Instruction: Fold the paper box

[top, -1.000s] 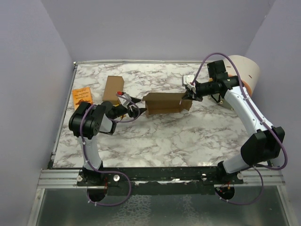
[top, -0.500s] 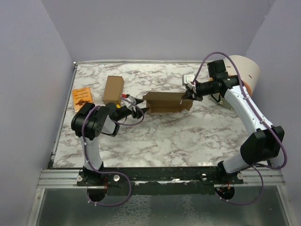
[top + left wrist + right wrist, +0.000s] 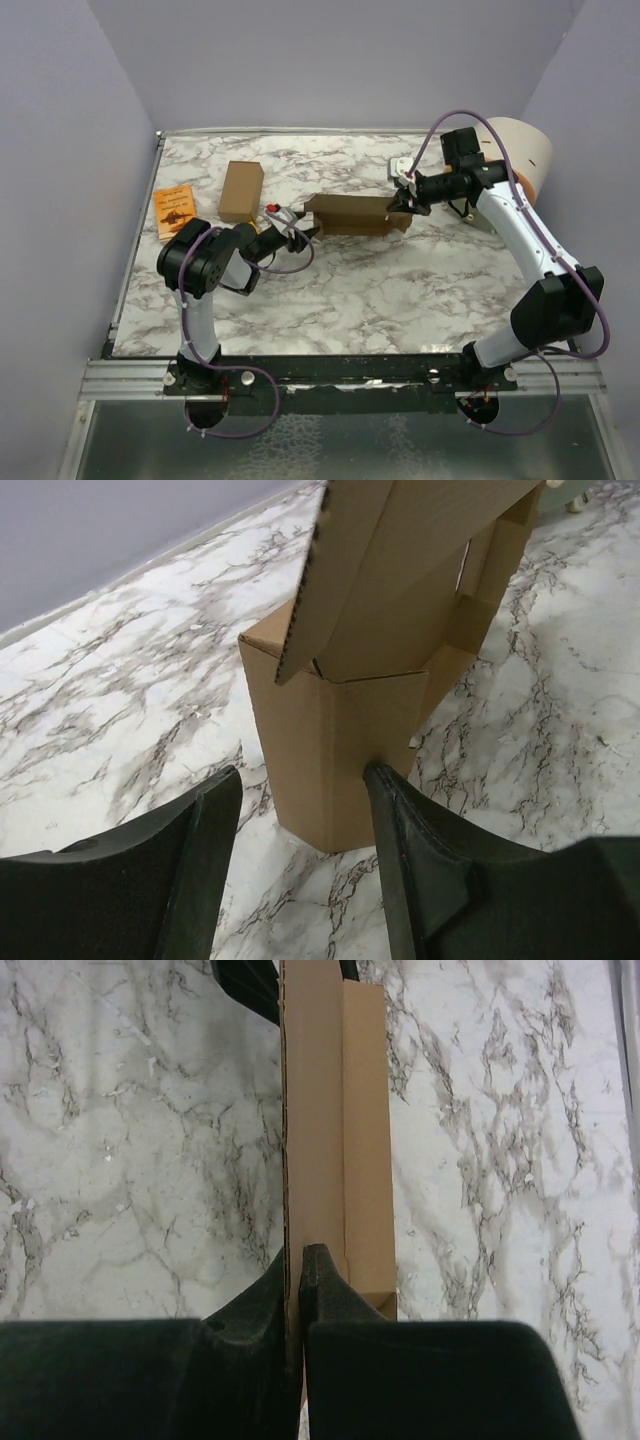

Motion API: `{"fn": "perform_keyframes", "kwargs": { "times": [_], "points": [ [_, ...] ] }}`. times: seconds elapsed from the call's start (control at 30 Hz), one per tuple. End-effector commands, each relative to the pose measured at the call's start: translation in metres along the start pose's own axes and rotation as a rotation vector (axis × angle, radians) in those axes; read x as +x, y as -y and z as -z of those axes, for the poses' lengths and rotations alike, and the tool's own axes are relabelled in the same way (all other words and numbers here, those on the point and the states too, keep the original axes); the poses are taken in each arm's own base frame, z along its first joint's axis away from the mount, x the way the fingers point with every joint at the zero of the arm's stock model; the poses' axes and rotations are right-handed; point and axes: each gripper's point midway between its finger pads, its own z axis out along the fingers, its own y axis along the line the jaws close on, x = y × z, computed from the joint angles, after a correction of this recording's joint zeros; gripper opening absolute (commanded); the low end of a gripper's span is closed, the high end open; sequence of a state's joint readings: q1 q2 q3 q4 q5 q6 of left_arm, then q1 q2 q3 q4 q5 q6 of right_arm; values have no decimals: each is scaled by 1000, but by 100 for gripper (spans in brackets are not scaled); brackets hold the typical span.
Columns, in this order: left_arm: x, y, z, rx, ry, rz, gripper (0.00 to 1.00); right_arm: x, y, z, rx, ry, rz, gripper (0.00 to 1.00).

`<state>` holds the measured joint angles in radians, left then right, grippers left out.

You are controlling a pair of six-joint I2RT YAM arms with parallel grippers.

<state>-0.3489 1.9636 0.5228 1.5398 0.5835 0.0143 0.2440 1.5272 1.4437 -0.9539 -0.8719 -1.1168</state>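
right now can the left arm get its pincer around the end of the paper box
Probably yes: the left pincer is open, the paper box end is just ahead of its fingertips, nothing lies between.

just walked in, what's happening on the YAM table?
Both arms are on the partly folded paper box mid-table. The right gripper is shut on a thin cardboard wall at its right end. The left gripper has its fingers open, at the box's left end, not clamped. A narrower brown box and an orange booklet lie to the left, untouched.
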Motion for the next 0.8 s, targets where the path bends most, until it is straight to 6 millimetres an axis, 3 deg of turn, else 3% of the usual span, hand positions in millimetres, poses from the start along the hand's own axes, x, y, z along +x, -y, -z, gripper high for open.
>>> {"fn": "perform_keyframes", "kwargs": {
  "times": [0.0,0.23,0.77],
  "points": [
    [-46,-12,-6,-49,188,-135,56,20,-2,-11,-5,-56,-114,1],
    [-52,-16,-11,-56,206,-143,56,22,11,-15,-14,-84,-219,1],
    [-55,-31,-21,-106,226,-138,51,11,4,-16,-99,-59,-319,1]
  ]
}}
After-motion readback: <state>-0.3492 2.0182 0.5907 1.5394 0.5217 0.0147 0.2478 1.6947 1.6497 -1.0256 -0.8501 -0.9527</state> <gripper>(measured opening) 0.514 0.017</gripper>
